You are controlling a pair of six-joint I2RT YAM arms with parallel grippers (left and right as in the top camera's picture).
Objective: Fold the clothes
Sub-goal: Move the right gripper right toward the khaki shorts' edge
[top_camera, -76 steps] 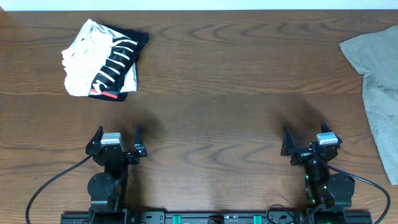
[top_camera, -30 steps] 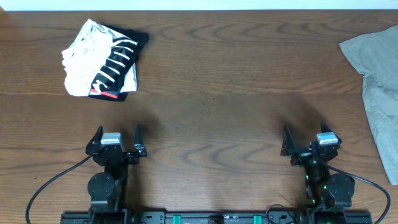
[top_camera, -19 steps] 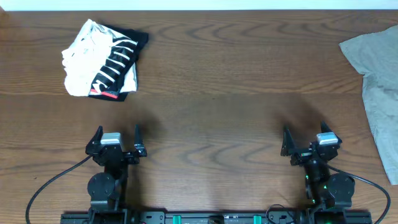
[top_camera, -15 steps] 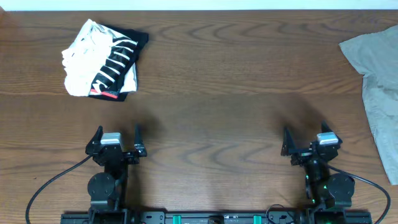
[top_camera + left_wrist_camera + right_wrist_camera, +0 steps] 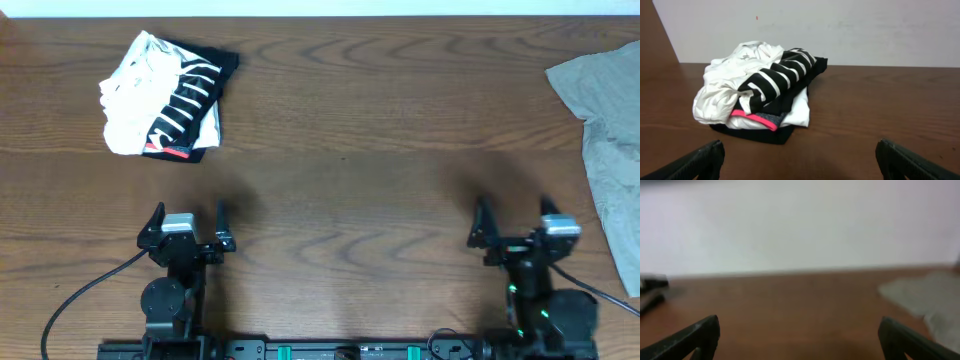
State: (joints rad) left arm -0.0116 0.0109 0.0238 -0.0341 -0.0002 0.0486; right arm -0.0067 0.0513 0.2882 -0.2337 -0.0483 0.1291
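At the right edge of the overhead frame, the shorts (image 5: 605,130) are plain khaki grey-green. The folded garment (image 5: 165,97) in the upper left is white and black-and-white striped with a red-pink band. The table (image 5: 340,130) is dark brown wood grain; the left gripper (image 5: 189,210) and right gripper (image 5: 514,206) are black.

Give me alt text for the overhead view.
A rumpled khaki garment lies at the wooden table's right edge, a folded striped garment at back left. The left gripper and right gripper are open and empty in front.
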